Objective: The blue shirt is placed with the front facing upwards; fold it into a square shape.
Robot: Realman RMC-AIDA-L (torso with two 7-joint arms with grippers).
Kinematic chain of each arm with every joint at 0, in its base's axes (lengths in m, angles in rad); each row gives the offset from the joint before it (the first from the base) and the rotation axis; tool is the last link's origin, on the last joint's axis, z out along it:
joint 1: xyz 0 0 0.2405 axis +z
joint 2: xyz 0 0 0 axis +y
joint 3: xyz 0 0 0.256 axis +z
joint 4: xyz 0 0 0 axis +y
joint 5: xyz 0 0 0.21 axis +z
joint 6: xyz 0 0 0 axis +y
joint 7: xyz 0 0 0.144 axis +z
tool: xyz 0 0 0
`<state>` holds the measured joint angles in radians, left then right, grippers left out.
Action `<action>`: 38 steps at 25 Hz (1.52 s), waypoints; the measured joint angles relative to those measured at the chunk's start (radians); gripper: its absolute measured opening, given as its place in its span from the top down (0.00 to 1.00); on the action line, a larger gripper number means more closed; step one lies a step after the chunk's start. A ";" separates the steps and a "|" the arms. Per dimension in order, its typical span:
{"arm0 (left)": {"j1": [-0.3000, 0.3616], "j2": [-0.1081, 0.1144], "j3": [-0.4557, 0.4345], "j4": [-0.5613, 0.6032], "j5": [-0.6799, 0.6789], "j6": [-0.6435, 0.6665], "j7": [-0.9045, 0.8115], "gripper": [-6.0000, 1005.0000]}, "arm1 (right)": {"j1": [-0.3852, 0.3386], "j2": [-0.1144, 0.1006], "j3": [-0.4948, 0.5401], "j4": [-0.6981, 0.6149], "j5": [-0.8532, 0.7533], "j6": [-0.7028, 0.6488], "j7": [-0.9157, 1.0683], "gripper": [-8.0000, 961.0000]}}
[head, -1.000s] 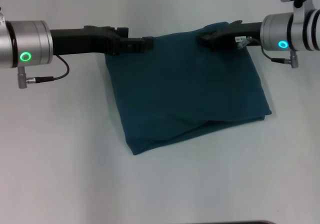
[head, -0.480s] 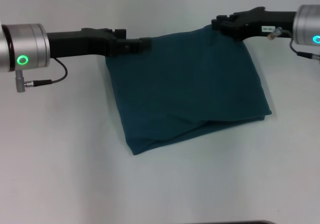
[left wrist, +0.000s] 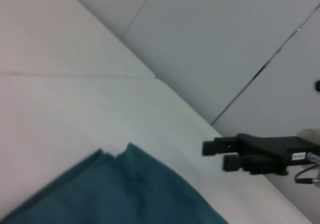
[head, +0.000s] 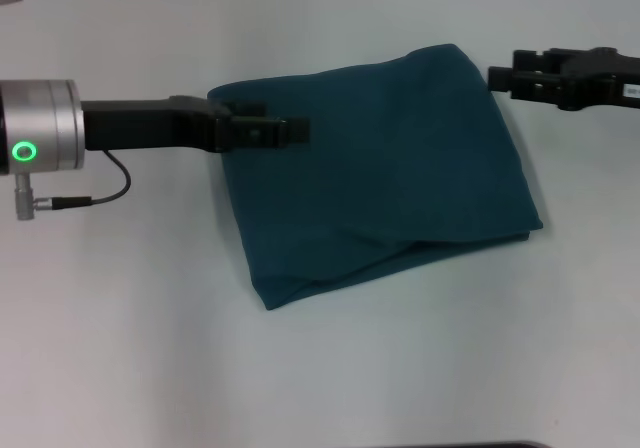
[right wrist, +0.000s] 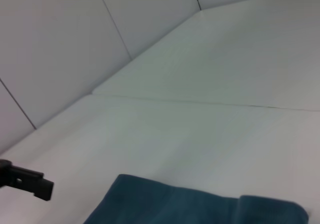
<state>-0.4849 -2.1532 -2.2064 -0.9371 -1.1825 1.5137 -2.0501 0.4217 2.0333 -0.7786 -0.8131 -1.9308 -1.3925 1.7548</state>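
The blue shirt lies folded into a rough square in the middle of the white table, plain side up, with a loose fold along its near edge. My left gripper reaches in from the left and hovers over the shirt's far left part, holding nothing. My right gripper is off the cloth, just right of the shirt's far right corner, open and empty. The left wrist view shows the shirt's corner and the right gripper beyond it. In the right wrist view the shirt's edge shows, with the left gripper farther off.
The white table spreads all round the shirt. Grey wall panels rise behind the table's far edge. A dark strip shows at the table's near edge.
The right gripper has pulled back to the right, off the shirt's far right corner. The left gripper has shifted nearer, over the shirt's left part. The shirt has stayed still.
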 joint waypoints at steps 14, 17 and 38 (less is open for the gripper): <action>0.026 0.020 -0.002 0.008 0.077 0.037 -0.140 0.05 | -0.033 -0.025 0.035 0.006 -0.013 -0.112 0.030 0.29; 0.026 0.022 -0.002 0.009 0.113 0.051 -0.183 0.05 | -0.026 -0.025 0.035 0.006 -0.014 -0.121 0.046 0.29; 0.019 0.011 -0.001 0.007 0.175 0.071 -0.224 0.05 | -0.014 -0.024 0.031 0.008 -0.061 -0.149 -0.019 0.29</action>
<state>-0.4663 -2.1420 -2.2071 -0.9304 -1.0075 1.5844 -2.2738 0.4078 2.0095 -0.7473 -0.8048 -1.9917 -1.5411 1.7361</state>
